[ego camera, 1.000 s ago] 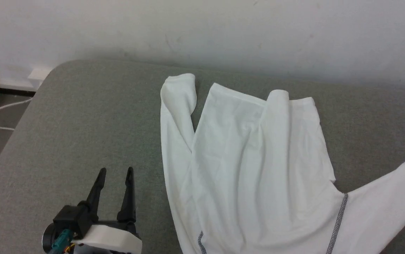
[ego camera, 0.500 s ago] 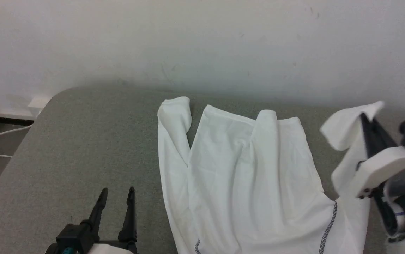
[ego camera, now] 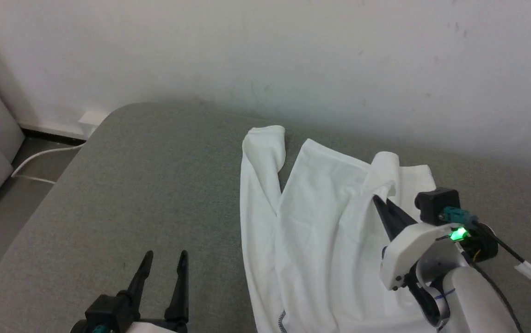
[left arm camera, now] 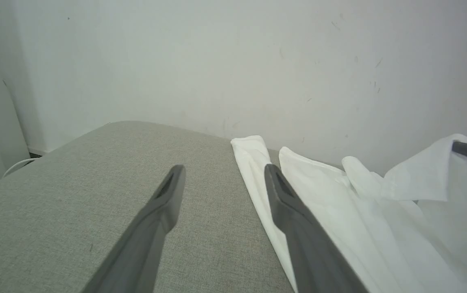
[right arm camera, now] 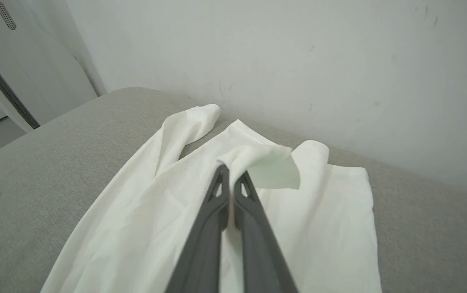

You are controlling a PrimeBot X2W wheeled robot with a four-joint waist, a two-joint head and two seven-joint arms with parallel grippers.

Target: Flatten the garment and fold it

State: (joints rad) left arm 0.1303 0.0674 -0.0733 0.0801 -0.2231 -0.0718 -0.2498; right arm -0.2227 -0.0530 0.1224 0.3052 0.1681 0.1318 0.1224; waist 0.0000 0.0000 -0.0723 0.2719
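Garment point(ego camera: 311, 240) cloth is pinched in your right gripper point(ego camera: 377, 200). Its two dark fingers are pressed together along their length, and in the right wrist view a loose flap of the white fabric curls up and over their tips. That flap is lifted off the rest of the shirt. The gripper hangs above the shirt's right part, with its fingers pointing toward the far edge of the grey pad point(ego camera: 154, 175). A green light point(ego camera: 455, 235) glows on the wrist just behind the fingers.

Your left gripper point(ego camera: 166, 254) has its jaws spread wide with nothing between them. It hovers well above bare pad close to the near edge, near the garment's left border but apart from it.

You will find the garment on the right half of the pad, lying lengthwise from the near edge toward the far edge. The cloth is wrinkled, with soft folds running along it. On its left side a narrow sleeve reaches toward the far edge, separated from the body by a wedge of bare grey pad. Dark grey zigzag stitching point(ego camera: 280, 321) shows on the white cloth at the bottom of the head view.

A pale wall point(ego camera: 265, 55) stands right behind the pad's far edge. Beyond the rounded far-left corner, a white cable point(ego camera: 39, 159) lies on the floor.
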